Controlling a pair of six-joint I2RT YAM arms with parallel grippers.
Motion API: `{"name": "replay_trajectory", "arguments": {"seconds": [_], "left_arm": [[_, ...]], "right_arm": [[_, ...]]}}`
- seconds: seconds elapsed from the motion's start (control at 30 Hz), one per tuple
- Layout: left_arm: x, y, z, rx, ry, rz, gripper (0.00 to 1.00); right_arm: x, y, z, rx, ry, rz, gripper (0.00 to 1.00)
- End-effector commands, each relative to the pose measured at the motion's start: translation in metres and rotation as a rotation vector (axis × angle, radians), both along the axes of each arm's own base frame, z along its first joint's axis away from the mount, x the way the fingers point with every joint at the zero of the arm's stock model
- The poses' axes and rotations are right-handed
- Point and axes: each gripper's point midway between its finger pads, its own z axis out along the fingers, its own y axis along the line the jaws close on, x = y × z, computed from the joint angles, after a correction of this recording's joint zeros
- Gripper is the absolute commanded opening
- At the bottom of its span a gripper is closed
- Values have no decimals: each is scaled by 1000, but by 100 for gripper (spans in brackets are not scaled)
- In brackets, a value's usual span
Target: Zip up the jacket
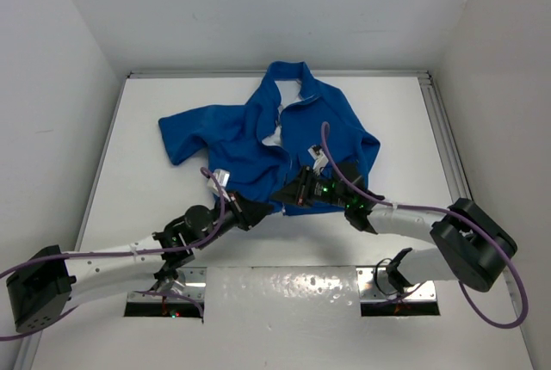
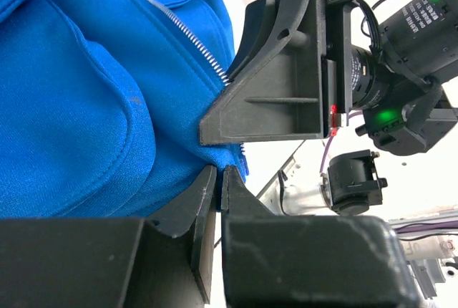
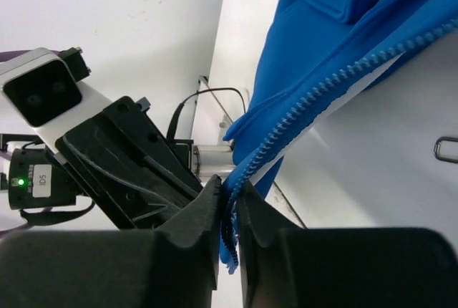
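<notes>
The royal-blue fleece jacket (image 1: 284,142) lies on the white table, collar at the far side, front partly open with whitish lining showing. My left gripper (image 1: 258,212) is shut on the jacket's bottom hem (image 2: 215,161), beside the silver zipper teeth (image 2: 193,36). My right gripper (image 1: 288,194) is shut on the lower end of the other zipper edge (image 3: 247,179), whose blue tape and teeth (image 3: 315,97) run up from between the fingers. The two grippers meet at the jacket's bottom front edge, almost touching. The zipper slider is not visible.
The table is boxed by white walls with a metal rail (image 1: 439,129) along its right side. Purple cables (image 1: 331,159) loop over the right arm and across the jacket. Two metal base plates (image 1: 284,288) sit at the near edge.
</notes>
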Motion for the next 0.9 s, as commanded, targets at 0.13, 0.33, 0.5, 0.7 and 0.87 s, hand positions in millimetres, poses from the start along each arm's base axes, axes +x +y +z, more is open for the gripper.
{"name": "replay_trajectory", "arguments": {"seconds": [0.13, 0.33, 0.5, 0.7, 0.87], "left_arm": [[-3, -3, 14, -57, -29, -25, 1], [-3, -7, 24, -58, -70, -44, 35], [-3, -9, 35, -75, -102, -53, 37], [-4, -10, 35, -68, -106, -62, 29], [-3, -9, 37, -75, -111, -51, 29]], "right_arm": [[-1, 5, 28, 111, -67, 11, 0], [-7, 13, 41, 170, -71, 73, 0], [-8, 16, 43, 167, -69, 99, 0], [-9, 17, 42, 157, -77, 109, 0], [-16, 22, 53, 222, -90, 171, 0]]}}
